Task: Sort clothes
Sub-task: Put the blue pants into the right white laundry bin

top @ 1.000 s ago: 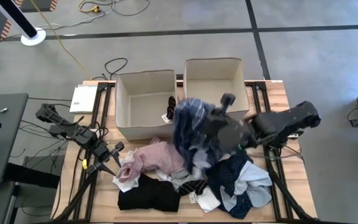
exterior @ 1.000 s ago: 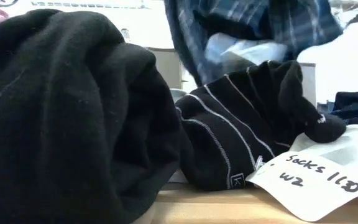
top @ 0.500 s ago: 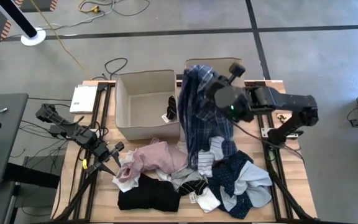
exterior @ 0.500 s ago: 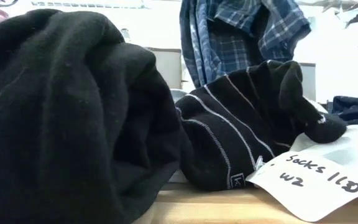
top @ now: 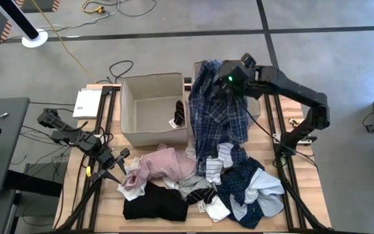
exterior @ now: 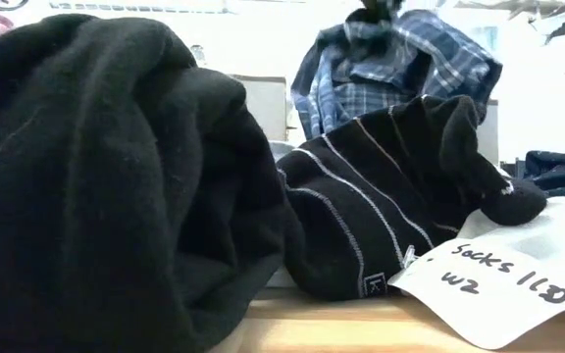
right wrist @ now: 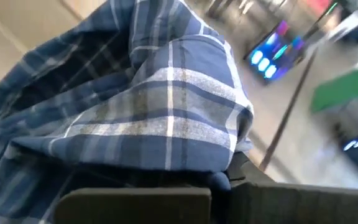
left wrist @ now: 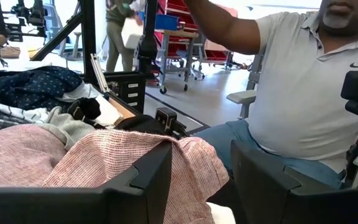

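The right gripper [top: 221, 83] was pinched tight on the plaid shirt [top: 218, 120], holding it up over the right box [top: 257, 71]; the shirt hung from the fingers in a long drape, its top bunched at the gripper and its tail reaching down onto the pile at the table's front; in the right wrist view the plaid cloth [right wrist: 148, 106] lay folded over the closed fingers and filled most of the picture; in the low view the shirt [exterior: 390, 74] showed bunched up high behind the striped sock [exterior: 381, 206].

The left gripper [top: 113, 170] waited at the table's left side, just beside the pink garment [top: 164, 164], its fingers spread partway with nothing between them; the left wrist view showed the pink cloth [left wrist: 104, 158] right in front of the fingers, and a person [left wrist: 297, 93] in a grey shirt beyond the table.

The left box [top: 130, 104] held one dark item [top: 178, 114] against its right wall; the black garment [top: 154, 205] lay at the front edge; the navy dotted piece [top: 245, 182] and the light blue one [top: 265, 201] lay at the front right; a tag [exterior: 488, 279] marked "Socks" sat by the striped sock.
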### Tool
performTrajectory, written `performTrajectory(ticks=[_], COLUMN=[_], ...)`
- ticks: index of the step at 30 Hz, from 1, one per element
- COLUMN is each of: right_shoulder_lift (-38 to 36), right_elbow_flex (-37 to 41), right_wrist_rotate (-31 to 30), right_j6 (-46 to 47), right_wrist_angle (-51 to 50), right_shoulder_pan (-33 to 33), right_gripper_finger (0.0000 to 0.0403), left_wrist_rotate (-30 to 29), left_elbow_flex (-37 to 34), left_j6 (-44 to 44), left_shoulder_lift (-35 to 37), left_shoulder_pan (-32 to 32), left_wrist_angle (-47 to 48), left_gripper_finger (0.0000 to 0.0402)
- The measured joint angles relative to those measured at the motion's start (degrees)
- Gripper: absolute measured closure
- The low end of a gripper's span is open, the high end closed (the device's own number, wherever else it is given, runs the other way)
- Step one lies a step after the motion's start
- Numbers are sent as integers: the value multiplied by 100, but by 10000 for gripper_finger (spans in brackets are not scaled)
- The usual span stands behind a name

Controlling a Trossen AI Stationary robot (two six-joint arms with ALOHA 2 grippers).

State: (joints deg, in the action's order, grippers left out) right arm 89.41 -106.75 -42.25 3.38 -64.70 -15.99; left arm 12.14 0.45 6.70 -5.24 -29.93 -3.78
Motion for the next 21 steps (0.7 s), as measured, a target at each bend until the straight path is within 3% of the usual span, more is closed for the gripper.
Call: performTrajectory(ticks=[12,21], right_shoulder_lift=[4,11], right_elbow_flex=[1999,2961], right_wrist_rotate=[1772,2285], right_j6=[690,858], right_wrist_angle=[612,1068], right_shoulder_pan=[-1479,-1728], right_gripper_finger=[380,352], left_wrist_rotate=[0,2], left_elbow_flex=[0,0], left_j6=[2,0], left_shoulder_lift=[1,-1], left_shoulder_pan=[0,0], left_wrist_angle=[1,-1], left_gripper_finger=[244,244])
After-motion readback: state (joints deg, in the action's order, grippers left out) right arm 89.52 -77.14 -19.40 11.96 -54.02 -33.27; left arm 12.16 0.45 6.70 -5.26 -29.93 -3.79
